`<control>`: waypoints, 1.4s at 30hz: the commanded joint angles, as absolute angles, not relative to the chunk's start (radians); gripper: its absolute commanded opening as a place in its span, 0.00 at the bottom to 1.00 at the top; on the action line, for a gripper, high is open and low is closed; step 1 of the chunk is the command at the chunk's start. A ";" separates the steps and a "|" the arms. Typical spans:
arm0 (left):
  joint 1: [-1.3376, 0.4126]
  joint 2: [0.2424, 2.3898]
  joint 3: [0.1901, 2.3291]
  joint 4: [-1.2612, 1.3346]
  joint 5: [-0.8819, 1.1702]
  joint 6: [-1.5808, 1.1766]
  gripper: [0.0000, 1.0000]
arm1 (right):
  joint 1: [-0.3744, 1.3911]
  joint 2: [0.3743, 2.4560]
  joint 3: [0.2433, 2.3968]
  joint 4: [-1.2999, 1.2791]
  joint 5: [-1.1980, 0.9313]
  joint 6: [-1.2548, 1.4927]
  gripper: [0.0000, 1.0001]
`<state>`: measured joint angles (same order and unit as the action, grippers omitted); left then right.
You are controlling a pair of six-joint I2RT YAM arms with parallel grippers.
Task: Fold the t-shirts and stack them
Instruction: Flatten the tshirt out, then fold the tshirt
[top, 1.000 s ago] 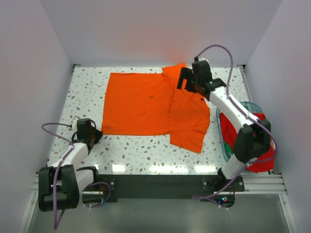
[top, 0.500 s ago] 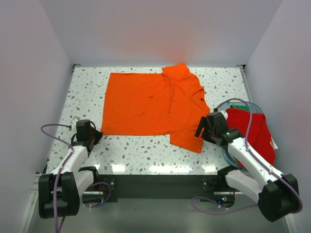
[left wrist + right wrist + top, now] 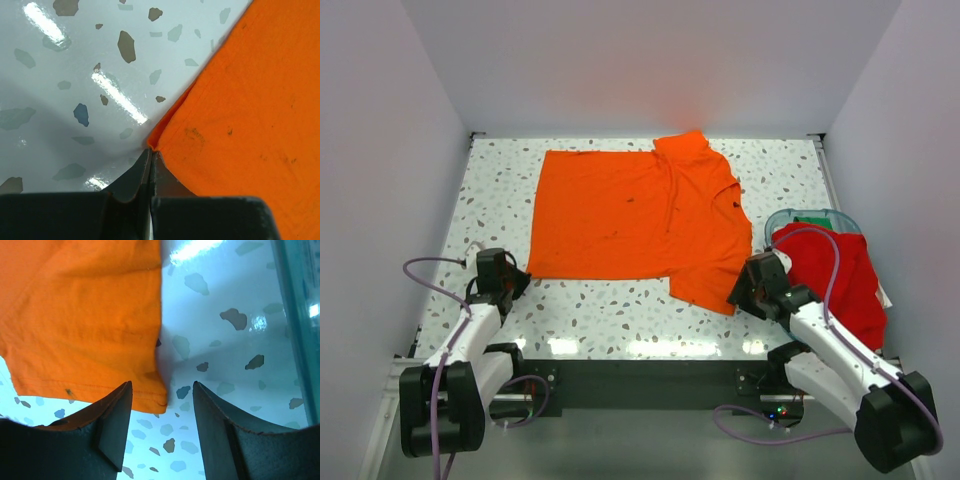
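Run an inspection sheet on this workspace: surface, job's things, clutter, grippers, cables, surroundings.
Surface: speckled terrazzo table, glossy, with light glare near the front edge.
Job's things: orange t-shirt spread out, its right side wrinkled; red t-shirt heaped in the bin.
Clutter: clear teal-rimmed bin at the right edge, with a green item inside.
Grippers: left gripper shut on the orange t-shirt's near-left corner; right gripper open, fingers either side of the near-right hem corner.
Cables: purple cables loop off both arms; the right one arcs over the red t-shirt.
Surroundings: plain white walls on three sides.
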<state>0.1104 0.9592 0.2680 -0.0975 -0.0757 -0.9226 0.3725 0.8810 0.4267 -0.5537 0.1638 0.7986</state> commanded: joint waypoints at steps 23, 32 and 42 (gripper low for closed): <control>0.107 0.940 0.249 -0.098 -0.113 -0.894 0.00 | 0.387 0.911 0.448 -0.435 0.157 0.844 0.00; 0.109 0.884 0.258 -0.158 -0.129 -0.893 0.00 | 0.387 0.648 0.462 -0.678 0.074 0.842 0.00; 0.109 0.790 0.305 -0.250 -0.134 -0.916 0.00 | 0.388 0.524 0.518 -0.819 0.006 0.824 0.00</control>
<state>0.1104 0.8043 0.2550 -0.2291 -0.1143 -0.9146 0.3862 0.5156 0.4618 -0.7635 0.0296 0.8368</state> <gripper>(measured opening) 0.013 0.010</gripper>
